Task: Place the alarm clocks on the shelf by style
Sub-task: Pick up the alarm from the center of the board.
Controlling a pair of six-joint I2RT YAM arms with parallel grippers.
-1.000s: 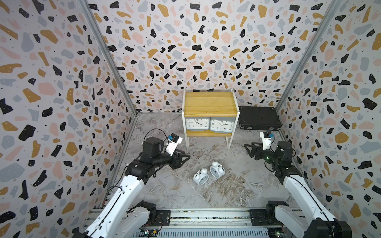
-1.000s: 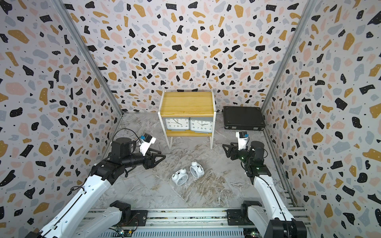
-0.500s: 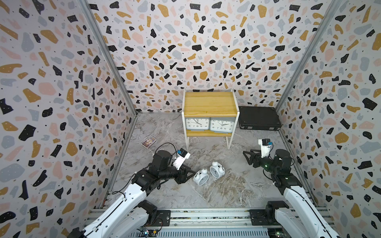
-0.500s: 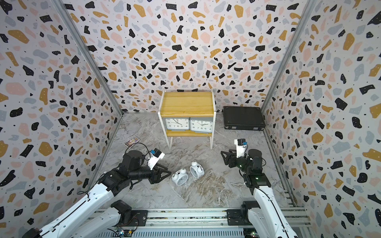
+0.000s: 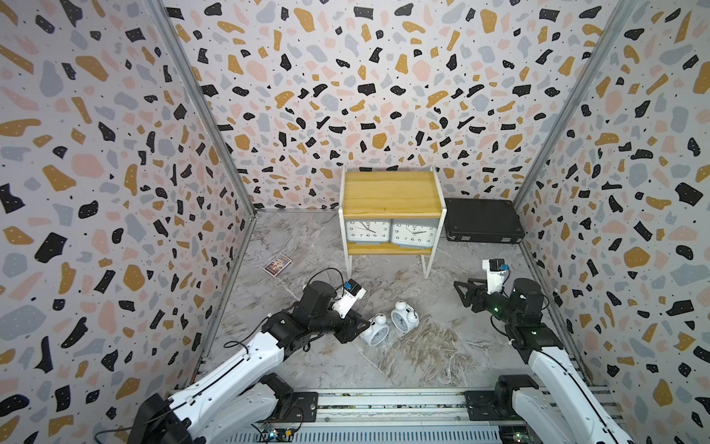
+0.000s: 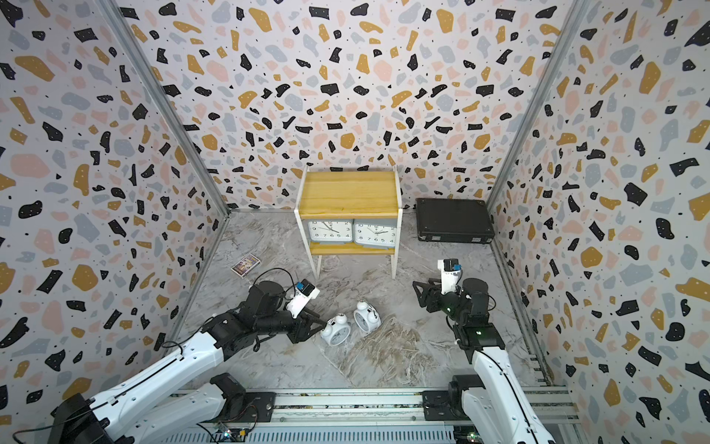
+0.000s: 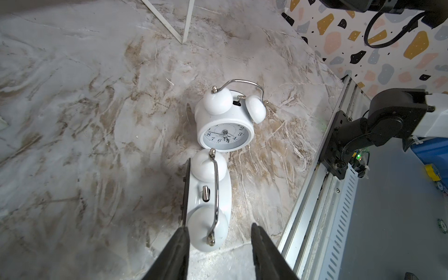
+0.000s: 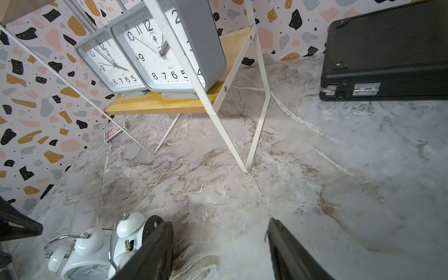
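Left claw [image 7: 218,226] straddling twin-bell clock [image 7: 223,189], jaws apart

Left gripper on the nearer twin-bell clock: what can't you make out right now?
1. Contact: the left wrist view shows the left gripper straddling the nearer twin-bell clock, with a gap at one finger; the other finger's touch is unclear. In both top views the gripper body hides it.
2. Clock face: turned away in the wrist view.
3. Small box: print too small in both top views.

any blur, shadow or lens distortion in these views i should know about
Both top views: sharp, evenly lit, walls splayed by the wide lens. Left wrist: dark shadow beside the near twin-bell clock. Right wrist: shelf legs lean steeply, right gripper close and soft.
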